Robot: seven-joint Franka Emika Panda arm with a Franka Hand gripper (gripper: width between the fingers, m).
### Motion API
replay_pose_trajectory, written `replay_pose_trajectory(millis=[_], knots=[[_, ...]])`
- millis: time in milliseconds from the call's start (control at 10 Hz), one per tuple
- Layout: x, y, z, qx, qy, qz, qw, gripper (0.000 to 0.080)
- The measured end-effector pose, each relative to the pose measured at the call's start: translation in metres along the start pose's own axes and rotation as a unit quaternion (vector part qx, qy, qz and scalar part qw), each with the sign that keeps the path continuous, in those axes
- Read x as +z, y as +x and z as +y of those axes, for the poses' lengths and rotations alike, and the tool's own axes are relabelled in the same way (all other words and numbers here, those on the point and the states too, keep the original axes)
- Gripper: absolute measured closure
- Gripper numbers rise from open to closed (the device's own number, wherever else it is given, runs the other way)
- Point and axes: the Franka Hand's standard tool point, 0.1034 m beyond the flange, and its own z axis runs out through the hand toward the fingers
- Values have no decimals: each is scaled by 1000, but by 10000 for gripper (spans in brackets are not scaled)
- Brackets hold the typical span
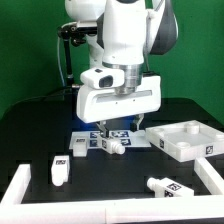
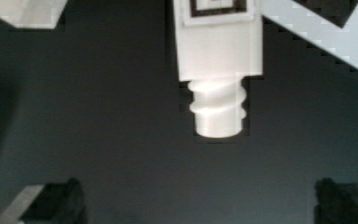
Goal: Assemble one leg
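Hand [image 1: 120, 128] spread wide, hovering low over the desk [image 1: 40, 135]. Leg [image 2: 217, 70] lies just ahead, screw end toward the fingers [image 2: 55, 200]. Best centre over its square body, then pinch evenly.

You are looking down past the gripper [image 2: 199, 202] at a white leg [image 2: 217, 50] lying on the black table [image 2: 87, 130]. Its screw end [image 2: 218, 110], rounded and ribbed, points toward the gripper. A black-and-white tag [image 2: 217, 6] sits on the far part of the leg, cut off by the picture's edge. The two dark fingertips [image 2: 48, 200] show at the corners, spread wide, with only bare table between them; neither touches the leg. Beyond, you can see a white part [image 2: 23, 10] to one side of the leg and a slanted white edge [image 2: 327, 35] on the other, both blurred.
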Motion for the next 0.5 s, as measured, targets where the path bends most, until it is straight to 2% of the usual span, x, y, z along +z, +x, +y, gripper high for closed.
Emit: replay_pose_trajectory(millis=[300,400,500], knots=[[1,3,0,-1,-2,2,1000,151],[2,18,2,-7,-8,10,1000,151],[-4,44,9,-13,-15,21,1000,151]])
